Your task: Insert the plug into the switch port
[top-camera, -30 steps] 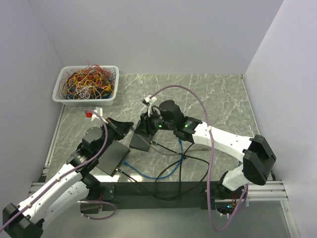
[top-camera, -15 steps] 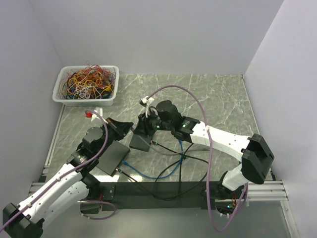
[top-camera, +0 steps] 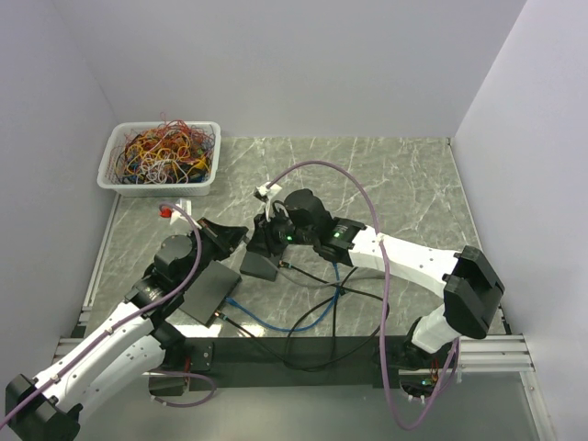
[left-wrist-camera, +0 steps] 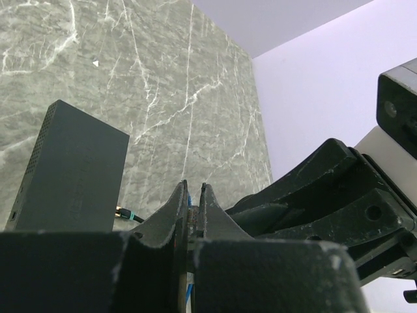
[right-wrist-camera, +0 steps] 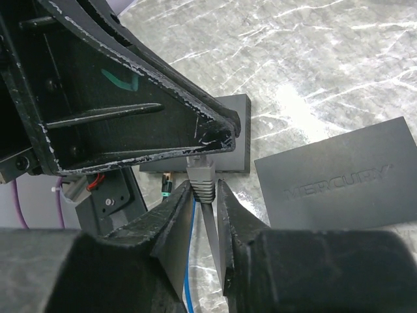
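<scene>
A grey plug (right-wrist-camera: pixel 202 175) with a ribbed boot hangs between both grippers. My left gripper (left-wrist-camera: pixel 193 193) is shut on the plug's clear head; in the right wrist view its black fingertips (right-wrist-camera: pixel 218 134) cover that head. From below, my right gripper (right-wrist-camera: pixel 204 194) is part open around the boot, one finger on each side. The small dark grey switch (right-wrist-camera: pixel 228 130) lies just beyond on the table, and its ports are hidden. From above, the left gripper (top-camera: pixel 236 237) and right gripper (top-camera: pixel 267 239) meet over this switch (top-camera: pixel 259 266).
A flat dark box lies beside the switch, bottom left (top-camera: pixel 208 292) from above. Blue cable (top-camera: pixel 289 322) and black cables (top-camera: pixel 342 294) cross the near table. A white bin of tangled wires (top-camera: pixel 161 156) stands at the back left.
My right arm has shifted slightly left toward the left gripper, and its fingers have narrowed around the plug's boot. The left arm holds still.
</scene>
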You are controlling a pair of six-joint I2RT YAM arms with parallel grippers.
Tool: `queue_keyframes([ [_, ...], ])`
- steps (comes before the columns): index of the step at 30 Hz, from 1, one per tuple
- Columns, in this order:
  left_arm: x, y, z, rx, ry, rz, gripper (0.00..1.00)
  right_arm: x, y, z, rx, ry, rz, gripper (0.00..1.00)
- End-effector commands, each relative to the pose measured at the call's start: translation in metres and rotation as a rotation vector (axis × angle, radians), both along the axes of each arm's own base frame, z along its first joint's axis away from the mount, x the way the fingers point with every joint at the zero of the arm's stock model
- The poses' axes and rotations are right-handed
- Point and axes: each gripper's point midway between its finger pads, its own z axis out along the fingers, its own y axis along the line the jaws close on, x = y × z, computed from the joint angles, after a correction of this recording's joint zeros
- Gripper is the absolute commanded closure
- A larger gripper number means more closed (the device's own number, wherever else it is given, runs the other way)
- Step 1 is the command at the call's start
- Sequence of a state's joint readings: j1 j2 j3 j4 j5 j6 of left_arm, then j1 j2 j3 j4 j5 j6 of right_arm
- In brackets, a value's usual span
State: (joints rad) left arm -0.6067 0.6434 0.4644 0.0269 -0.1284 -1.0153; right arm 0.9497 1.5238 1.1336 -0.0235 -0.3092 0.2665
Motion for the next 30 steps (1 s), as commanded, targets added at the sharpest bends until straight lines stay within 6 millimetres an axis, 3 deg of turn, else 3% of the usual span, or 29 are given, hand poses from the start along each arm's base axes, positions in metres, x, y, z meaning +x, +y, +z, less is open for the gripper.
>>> queue_keyframes([
  [1,0.0002,-0.0042,0.0297,-0.046,-0.058,-0.014,0.99,0.0061,0.0056,0.0284,0.048,-0.061,-0.014,0.73],
  [13,0.0012,-0.0048,0.0286,-0.042,-0.055,-0.014,0.99,0.0089,0.005,0.0333,0.053,-0.066,-0.028,0.67],
  [30,0.0018,-0.0037,0.0222,-0.037,-0.039,-0.005,0.99,0.0104,0.0062,0.0346,0.058,-0.066,-0.038,0.71],
])
